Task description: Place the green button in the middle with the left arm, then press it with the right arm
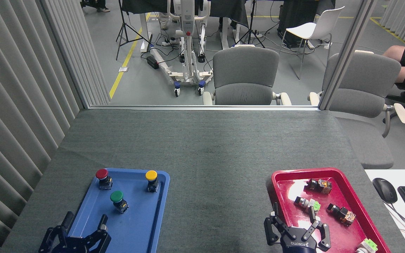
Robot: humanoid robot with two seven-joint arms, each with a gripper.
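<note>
Buttons: one green button (117,196), two others.

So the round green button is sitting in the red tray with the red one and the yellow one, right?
Not quite. The head view shows the dark-green round-capped button in the blue plastic tray, not the red one. The red-capped button and yellow-capped button do sit with it there.

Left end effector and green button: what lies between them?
In the head view, only bare blue tray floor lies between the left end effector and the green button; nothing blocks the way.
</note>
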